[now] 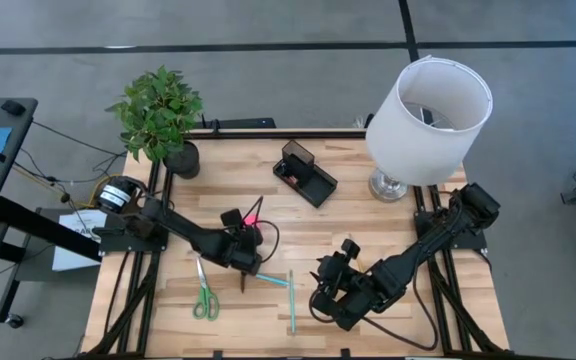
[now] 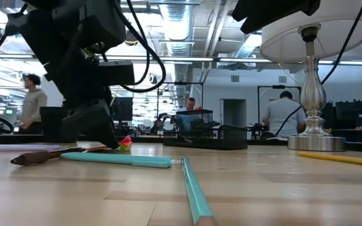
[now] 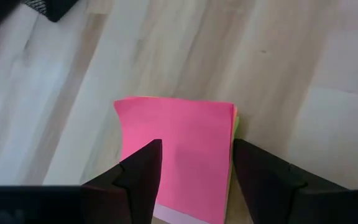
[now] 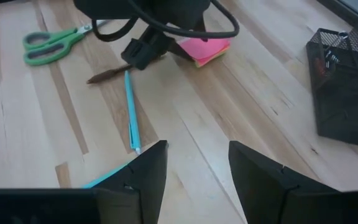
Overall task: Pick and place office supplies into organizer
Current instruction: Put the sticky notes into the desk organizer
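Wooden counter (image 1: 368, 225) holds the pink sticky pad (image 3: 179, 149) right under the open left claw (image 3: 194, 171), one finger on each side, so I think it must go down and squeeze next, while the open right claw (image 4: 194, 165) waits nearby.

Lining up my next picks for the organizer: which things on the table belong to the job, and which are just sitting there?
Job items: pink sticky-note pad, between the left gripper fingers; green-handled scissors; teal pen; teal pencil; brown pencil; yellow pencil; black organizer.

Just sitting there: white lamp; potted plant.
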Action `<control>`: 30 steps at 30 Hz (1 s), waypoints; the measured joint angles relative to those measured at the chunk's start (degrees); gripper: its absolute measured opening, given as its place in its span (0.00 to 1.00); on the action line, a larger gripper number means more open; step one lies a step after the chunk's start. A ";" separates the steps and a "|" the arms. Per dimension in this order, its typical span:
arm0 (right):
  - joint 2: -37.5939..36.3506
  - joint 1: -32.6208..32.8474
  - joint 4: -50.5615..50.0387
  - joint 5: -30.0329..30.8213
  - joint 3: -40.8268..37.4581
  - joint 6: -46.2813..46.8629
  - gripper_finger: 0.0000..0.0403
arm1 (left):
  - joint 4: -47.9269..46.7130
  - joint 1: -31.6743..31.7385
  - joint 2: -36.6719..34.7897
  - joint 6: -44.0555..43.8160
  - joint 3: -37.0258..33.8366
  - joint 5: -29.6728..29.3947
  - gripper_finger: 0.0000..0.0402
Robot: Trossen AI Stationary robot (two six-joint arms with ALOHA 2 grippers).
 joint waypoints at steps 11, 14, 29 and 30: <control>0.00 0.55 0.11 -0.03 0.00 0.02 0.41 | -0.39 7.17 0.00 -1.57 0.00 2.28 0.47; 0.00 0.83 0.11 -0.04 0.00 0.02 0.41 | -0.18 9.10 0.02 -1.65 -0.05 3.91 0.43; 0.00 1.20 0.11 0.00 0.01 0.00 0.41 | 10.90 11.12 -0.22 0.71 -3.99 6.23 0.02; 0.00 1.20 0.15 -0.02 0.02 0.00 0.41 | 10.71 10.86 -0.23 1.54 -3.26 6.75 0.02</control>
